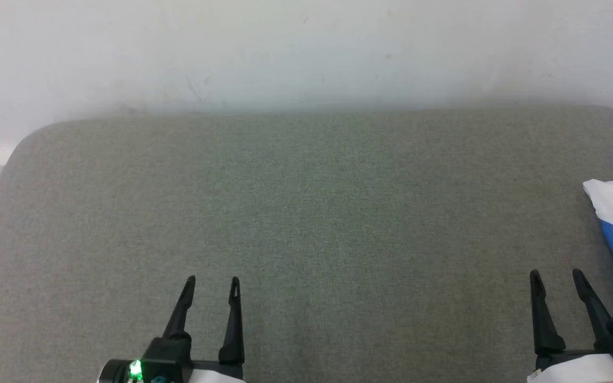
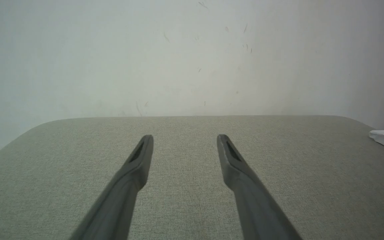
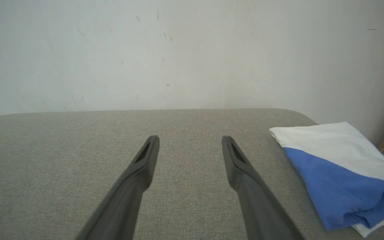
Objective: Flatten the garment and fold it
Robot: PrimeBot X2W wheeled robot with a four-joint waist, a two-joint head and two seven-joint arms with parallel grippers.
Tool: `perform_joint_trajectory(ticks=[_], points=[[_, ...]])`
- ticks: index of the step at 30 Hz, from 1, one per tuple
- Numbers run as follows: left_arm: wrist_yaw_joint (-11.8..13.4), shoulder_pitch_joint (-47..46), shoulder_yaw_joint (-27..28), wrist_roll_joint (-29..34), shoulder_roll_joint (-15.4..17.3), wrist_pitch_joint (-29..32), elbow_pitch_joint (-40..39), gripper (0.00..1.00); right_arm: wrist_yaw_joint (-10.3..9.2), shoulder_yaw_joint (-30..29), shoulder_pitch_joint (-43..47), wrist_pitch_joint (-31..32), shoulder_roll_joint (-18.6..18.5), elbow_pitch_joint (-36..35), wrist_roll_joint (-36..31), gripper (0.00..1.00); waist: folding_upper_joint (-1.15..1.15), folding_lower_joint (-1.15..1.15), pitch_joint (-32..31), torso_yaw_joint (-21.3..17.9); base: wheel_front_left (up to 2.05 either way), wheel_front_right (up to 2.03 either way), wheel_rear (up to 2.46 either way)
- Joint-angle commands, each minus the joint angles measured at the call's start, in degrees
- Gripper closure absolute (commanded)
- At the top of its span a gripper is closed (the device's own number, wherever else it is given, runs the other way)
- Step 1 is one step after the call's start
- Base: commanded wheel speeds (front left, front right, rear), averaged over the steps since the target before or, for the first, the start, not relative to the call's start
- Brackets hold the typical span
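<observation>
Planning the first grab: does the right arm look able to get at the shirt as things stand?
Probably yes. The garment lies bundled just right of the open, empty right gripper, and only bare grey surface lies between them.

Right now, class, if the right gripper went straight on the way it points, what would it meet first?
Probably the white wall, past the grey fabric surface; depth is unclear. The white-and-blue garment lies right of the right gripper, off that line.

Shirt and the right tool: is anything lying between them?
No. In the right wrist view, only the bare grey surface lies between the right tool and the shirt.
</observation>
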Motion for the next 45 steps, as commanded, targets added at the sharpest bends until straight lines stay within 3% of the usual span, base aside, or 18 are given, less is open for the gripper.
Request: perform_joint_trajectory(ticks=[1,8,16,17,45], points=[[-0.7,0.49,0.43,0.62,-0.4,-0.28,0.47,0.0,-0.12,-0.32,0.59,-0.46,0.26,0.23,-0.48,0.0,0.0,0.01,0.07,-0.01,0.0,0.0,0.0],[-1.94,0.48,1.34,1.54,-1.37,-0.28,1.11,0.0,-0.12,-0.61,0.09,-0.56,0.5,0.12,-0.88,0.0,0.0,0.01,0.49,-0.04,0.0,0.0,0.0],[-1.7,0.49,3.47,3.22,-2.23,-0.28,-0.05,0.0,-0.12,-0.94,-0.16,-0.72,0.6,0.05,-0.97,0.0,0.0,0.01,0.64,0.09,0.0,0.0,0.0],[-1.91,-0.03,3.3,2.99,-2.17,0.02,0.2,1.0,0.0,-0.97,-0.07,-0.4,0.36,0.2,-0.5,1.0,0.0,0.01,0.65,0.08,0.0,0.0,0.0],[-3.93,-1.33,5.77,4.26,-2.75,2.83,0.55,1.0,-0.02,0.55,-1.68,2.17,0.43,-0.19,-1.53,1.0,0.0,0.01,0.59,0.19,0.0,0.0,0.0]])
